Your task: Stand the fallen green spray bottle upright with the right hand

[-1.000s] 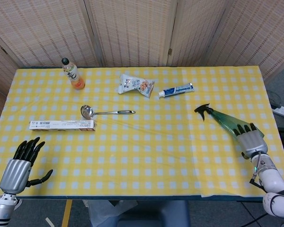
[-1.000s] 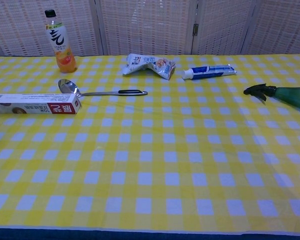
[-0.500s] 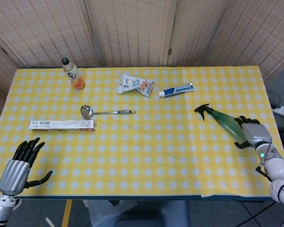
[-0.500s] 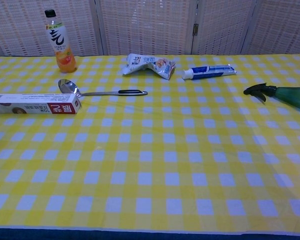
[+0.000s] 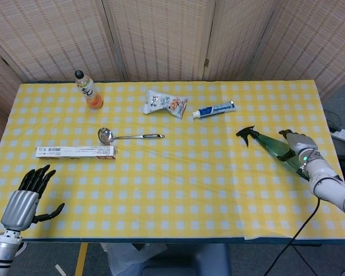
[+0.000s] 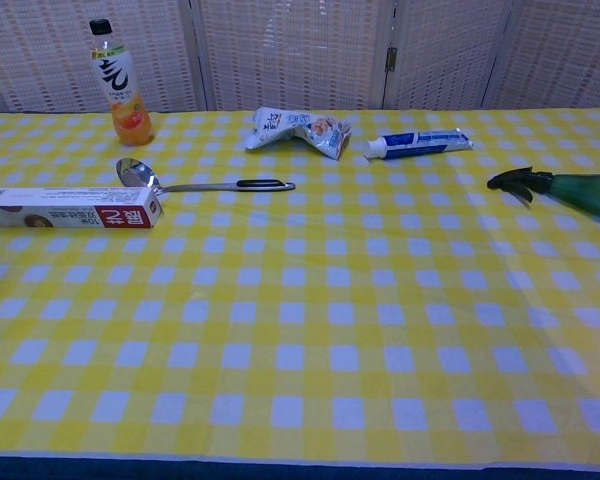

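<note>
The green spray bottle (image 5: 271,147) lies on its side at the right of the yellow checked table (image 5: 178,190), its black nozzle pointing left. In the chest view the green spray bottle (image 6: 578,190) runs off the right edge, still flat on the cloth. My right hand (image 5: 299,150) sits over the bottle's thick rear part, with dark fingers (image 5: 286,156) open above the body. The chest view does not show this hand. My left hand (image 5: 24,201) hovers at the table's near left corner, fingers spread, holding nothing.
A toothpaste tube (image 5: 214,109) and a snack packet (image 5: 165,103) lie behind the bottle to the left. A ladle (image 5: 129,137), a long flat box (image 5: 76,152) and an upright orange drink bottle (image 5: 89,91) occupy the left half. The table's right edge is close to the hand.
My right hand has turned and slid up from the near side over the bottle's body, its fingers still open. The bottle has stayed lying in place. The left hand barely moved.
</note>
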Robot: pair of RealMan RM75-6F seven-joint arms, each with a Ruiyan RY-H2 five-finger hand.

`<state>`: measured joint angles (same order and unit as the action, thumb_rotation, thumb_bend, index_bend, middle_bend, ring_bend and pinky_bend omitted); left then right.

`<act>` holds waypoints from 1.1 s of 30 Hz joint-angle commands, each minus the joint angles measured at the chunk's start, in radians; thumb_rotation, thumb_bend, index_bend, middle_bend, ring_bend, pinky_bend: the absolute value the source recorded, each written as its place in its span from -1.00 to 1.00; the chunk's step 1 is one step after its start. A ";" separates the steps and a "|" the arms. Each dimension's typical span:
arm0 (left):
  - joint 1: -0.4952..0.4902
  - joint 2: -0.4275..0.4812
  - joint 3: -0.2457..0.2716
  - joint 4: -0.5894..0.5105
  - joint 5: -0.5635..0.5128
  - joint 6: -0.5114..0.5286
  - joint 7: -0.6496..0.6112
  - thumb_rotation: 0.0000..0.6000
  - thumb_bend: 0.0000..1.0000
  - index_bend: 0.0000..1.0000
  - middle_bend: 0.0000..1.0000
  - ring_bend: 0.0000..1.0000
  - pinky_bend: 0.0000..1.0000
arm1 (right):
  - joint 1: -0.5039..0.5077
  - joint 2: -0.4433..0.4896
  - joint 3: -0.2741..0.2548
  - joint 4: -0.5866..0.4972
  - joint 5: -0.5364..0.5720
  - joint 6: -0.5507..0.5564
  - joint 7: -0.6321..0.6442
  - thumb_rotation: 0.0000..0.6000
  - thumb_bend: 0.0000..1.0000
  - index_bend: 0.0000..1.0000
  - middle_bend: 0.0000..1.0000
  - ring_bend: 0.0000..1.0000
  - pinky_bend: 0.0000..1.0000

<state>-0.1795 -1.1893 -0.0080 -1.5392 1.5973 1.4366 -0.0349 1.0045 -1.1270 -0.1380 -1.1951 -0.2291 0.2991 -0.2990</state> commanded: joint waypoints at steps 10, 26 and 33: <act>-0.019 -0.003 -0.011 0.036 -0.036 -0.037 -0.057 -0.18 -0.34 -1.00 -1.00 -1.00 -1.00 | 0.110 -0.189 -0.119 0.301 -0.018 -0.187 0.197 0.75 -0.24 -0.31 -0.96 -0.86 -1.00; -0.016 -0.001 -0.009 0.037 -0.040 -0.029 -0.062 -0.18 -0.34 -1.00 -1.00 -1.00 -1.00 | 0.128 -0.242 -0.195 0.399 -0.154 -0.210 0.376 0.75 -0.24 -0.46 -0.94 -0.83 -1.00; -0.012 0.005 -0.007 0.034 -0.031 -0.016 -0.071 -0.18 -0.34 -1.00 -1.00 -1.00 -1.00 | 0.149 -0.237 -0.216 0.364 -0.196 -0.190 0.431 0.76 -0.24 -0.55 -0.95 -0.83 -1.00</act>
<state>-0.1919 -1.1850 -0.0150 -1.5050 1.5657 1.4201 -0.1062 1.1495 -1.3656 -0.3507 -0.8258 -0.4200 0.1050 0.1275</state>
